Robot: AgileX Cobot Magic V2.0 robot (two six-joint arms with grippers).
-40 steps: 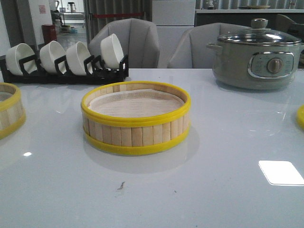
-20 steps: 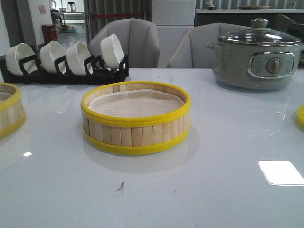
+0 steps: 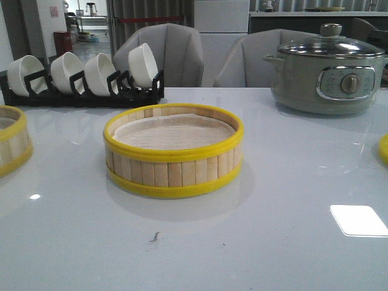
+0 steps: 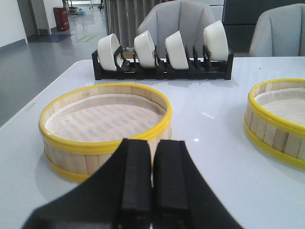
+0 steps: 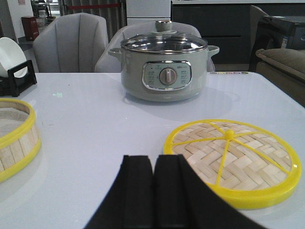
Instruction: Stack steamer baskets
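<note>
One steamer basket [image 3: 173, 151] with pale slats and yellow rims sits mid-table, paper-lined inside. A second basket [image 3: 12, 138] lies at the left edge; in the left wrist view this basket [image 4: 105, 126] is just beyond my left gripper [image 4: 152, 143], which is shut and holds nothing. The middle basket [image 4: 279, 119] shows at that view's side. The woven bamboo lid [image 5: 231, 160] with a yellow rim lies flat beside my right gripper [image 5: 155, 160], shut and empty. A sliver of the lid [image 3: 384, 148] shows at the front view's right edge. Neither gripper appears in the front view.
A black rack of white bowls [image 3: 82, 76] stands at the back left. A grey-green electric pot [image 3: 327, 70] with a glass lid stands at the back right. Grey chairs [image 3: 167, 54] stand behind the table. The table edge [image 4: 28, 107] runs near the left basket.
</note>
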